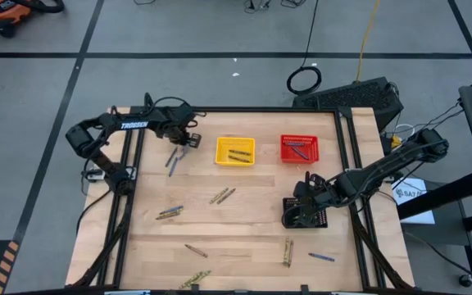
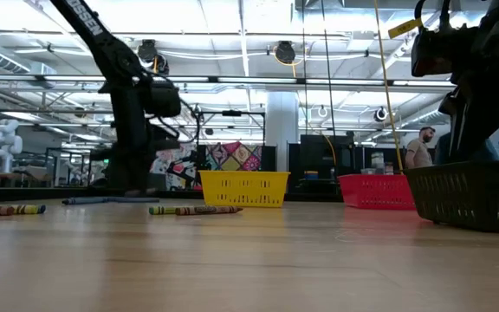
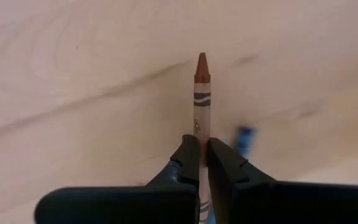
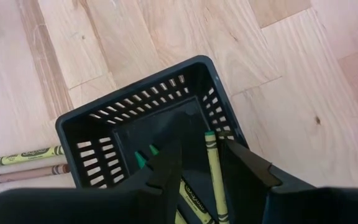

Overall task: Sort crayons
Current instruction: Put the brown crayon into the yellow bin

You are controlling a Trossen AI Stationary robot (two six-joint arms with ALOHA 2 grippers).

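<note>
White "TROSSEN" lettering on left arm (image 1: 134,125), high view. Crayon (image 3: 201,99) wrapper print in left wrist view too partial to read. Crayon labels in right wrist view, sheet at right table edge, lettering on arm in low view: illegible.

I work in a big open lab or workshop hall. Past my wooden table (image 2: 249,260) I see a high ceiling with pipes and strip lights (image 2: 258,35), a white pillar (image 2: 281,130), dark racks and cables, and a person (image 2: 418,147) standing far off. From above, the floor (image 1: 220,33) is grey concrete marked with dark tape lines.
</note>
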